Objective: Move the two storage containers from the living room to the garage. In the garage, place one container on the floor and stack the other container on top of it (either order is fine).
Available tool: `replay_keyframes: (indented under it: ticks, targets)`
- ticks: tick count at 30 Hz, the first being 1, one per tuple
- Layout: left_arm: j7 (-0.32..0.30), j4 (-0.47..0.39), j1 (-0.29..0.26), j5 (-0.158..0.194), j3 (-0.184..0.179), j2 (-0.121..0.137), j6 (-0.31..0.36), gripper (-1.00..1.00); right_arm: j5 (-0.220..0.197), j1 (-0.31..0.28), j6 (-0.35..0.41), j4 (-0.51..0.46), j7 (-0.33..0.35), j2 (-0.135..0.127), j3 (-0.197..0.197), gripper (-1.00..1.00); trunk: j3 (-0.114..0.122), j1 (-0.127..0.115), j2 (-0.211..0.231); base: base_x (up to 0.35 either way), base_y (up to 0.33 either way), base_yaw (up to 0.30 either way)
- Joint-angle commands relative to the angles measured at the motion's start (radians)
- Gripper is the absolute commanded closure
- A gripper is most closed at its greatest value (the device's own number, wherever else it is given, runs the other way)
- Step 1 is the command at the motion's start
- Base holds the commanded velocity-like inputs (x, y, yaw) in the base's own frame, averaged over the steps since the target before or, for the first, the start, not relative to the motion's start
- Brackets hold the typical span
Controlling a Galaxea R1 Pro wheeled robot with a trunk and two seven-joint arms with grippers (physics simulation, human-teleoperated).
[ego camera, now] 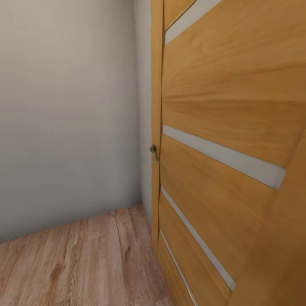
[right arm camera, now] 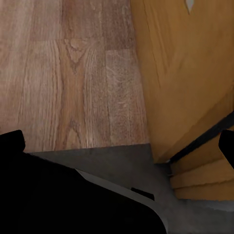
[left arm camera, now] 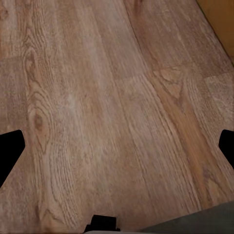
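Facing a honey-coloured wooden door with pale inset stripes point(ego camera: 221, 127) that takes up the right half of the head view, you have a plain beige wall point(ego camera: 68, 114) at the left and light wood-plank flooring point(ego camera: 80, 263) across the lower left. A small metal handle point(ego camera: 154, 149) sits at the door's edge, mid-frame.

In the left wrist view, the left end effector point(left arm camera: 117, 146) looks down on bare planks; its dark fingertips point(left arm camera: 9, 148) sit at the far left and right edges, so it is spread wide with nothing between them.

In the right wrist view, the right end effector point(right arm camera: 119, 144) is likewise wide and empty, over a seam where planks meet grey concrete-like flooring point(right arm camera: 122, 161), with the door at the upper right. A dark mass, hard to identify, covers the lower left.

Neither red-orange container is visible anywhere, so you are carrying nothing; judging by this, you're in transit at a threshold, and I cannot tell how much is done.
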Motion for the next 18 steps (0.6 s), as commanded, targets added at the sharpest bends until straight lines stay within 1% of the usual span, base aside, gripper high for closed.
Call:
replay_keyframes:
  ticks: [1, 18]
  targets:
    - [0.001, 0.004, -0.002, 0.001, 0.004, 0.0, -0.006, -1.0, -0.006, 0.0, -0.003, 0.001, 0.002, 0.0, 0.007, -1.0, -0.001, 0.0, -0.001, 0.0, 0.0, 0.295]
    - [0.004, 0.004, -0.002, 0.003, 0.005, 0.001, -0.006, -1.0, -0.006, 0.0, -0.003, 0.001, 0.002, 0.0, 0.007, -1.0, -0.001, 0.0, -0.001, 0.0, 0.0, 0.298]
